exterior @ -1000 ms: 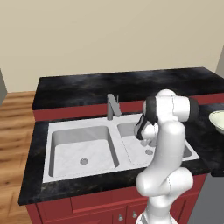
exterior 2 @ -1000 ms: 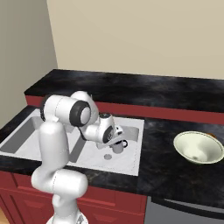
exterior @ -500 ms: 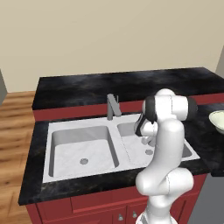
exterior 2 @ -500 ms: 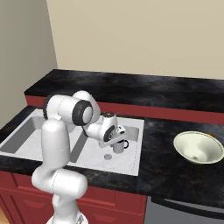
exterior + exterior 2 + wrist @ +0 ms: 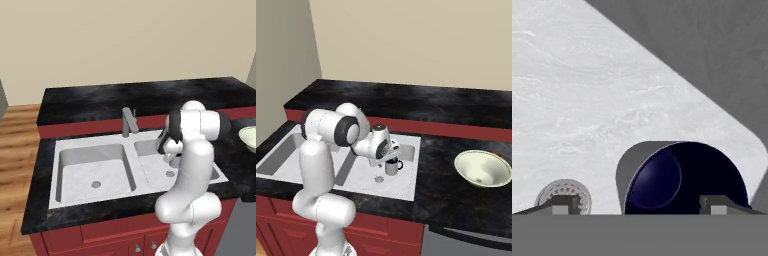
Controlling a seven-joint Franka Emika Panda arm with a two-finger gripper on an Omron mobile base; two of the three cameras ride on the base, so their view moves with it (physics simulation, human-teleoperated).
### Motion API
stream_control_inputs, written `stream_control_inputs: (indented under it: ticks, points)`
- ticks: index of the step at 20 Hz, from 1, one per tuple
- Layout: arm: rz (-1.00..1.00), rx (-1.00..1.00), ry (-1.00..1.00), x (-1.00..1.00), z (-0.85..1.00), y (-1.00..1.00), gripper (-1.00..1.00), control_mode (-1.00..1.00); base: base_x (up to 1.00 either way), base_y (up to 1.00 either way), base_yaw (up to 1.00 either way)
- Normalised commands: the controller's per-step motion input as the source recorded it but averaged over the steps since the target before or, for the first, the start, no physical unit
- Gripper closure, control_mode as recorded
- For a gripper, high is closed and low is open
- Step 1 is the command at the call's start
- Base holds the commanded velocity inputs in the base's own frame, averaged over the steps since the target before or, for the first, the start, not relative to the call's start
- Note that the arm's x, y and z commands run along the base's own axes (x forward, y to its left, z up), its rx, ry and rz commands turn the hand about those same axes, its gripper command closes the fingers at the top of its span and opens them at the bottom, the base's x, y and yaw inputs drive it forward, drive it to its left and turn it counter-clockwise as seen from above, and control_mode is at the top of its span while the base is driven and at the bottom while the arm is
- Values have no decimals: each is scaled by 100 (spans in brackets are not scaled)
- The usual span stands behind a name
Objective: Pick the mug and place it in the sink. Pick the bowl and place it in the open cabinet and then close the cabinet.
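The mug (image 5: 391, 166) is standing upright on the floor of the right basin of the sink (image 5: 408, 145), near its drain, so the first step looks as good as done. The claw (image 5: 387, 159) is hanging just above the mug with its jaws spread wide on either side of the rim, gripping nothing. Next, I judge, the arm is needing to lift clear and reach right for the bowl (image 5: 483, 169) sitting on the counter (image 5: 446, 200).
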Motion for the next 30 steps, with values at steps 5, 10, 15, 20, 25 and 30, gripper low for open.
stream_control_inputs:
  ticks: [5,10,15,20,25,30]
  points:
    - [0,0,0,-18,66,-1,-100,-100,0,0,0]
    - [0,-1,-4,-51,72,-13,-100,-100,0,0,0]
    - [0,-5,-1,-44,93,-57,-100,-100,0,0,0]
    - [0,0,0,-47,98,-97,-100,-100,0,0,0]
    - [-7,-2,0,-29,72,-100,-100,-100,0,0,0]
    - [-14,-9,4,10,-13,-100,-100,-100,0,0,0]
